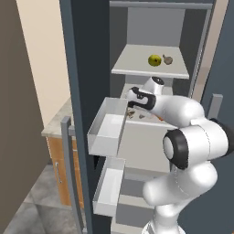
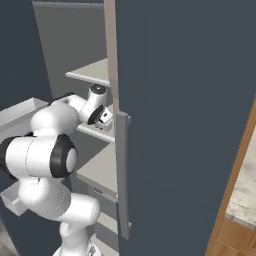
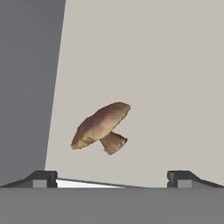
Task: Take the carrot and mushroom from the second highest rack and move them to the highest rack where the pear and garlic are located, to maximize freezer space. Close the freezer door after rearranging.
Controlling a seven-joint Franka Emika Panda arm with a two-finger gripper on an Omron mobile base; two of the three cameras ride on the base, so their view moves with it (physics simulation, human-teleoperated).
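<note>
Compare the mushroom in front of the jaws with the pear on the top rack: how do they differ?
The mushroom is brown, with a flat cap and short stem, lying tipped on its side; the pear is yellow-green and rounded. The mushroom lies on the second highest rack, ahead of the open gripper; the pear sits on the highest rack beside the garlic. Neither is held.

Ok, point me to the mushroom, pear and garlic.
mushroom (image 3: 101, 124), hand view, on its brown cap.
pear (image 1: 155, 60), left base view, middle of the fruit.
garlic (image 1: 168, 59), left base view, on the bulb.
</note>
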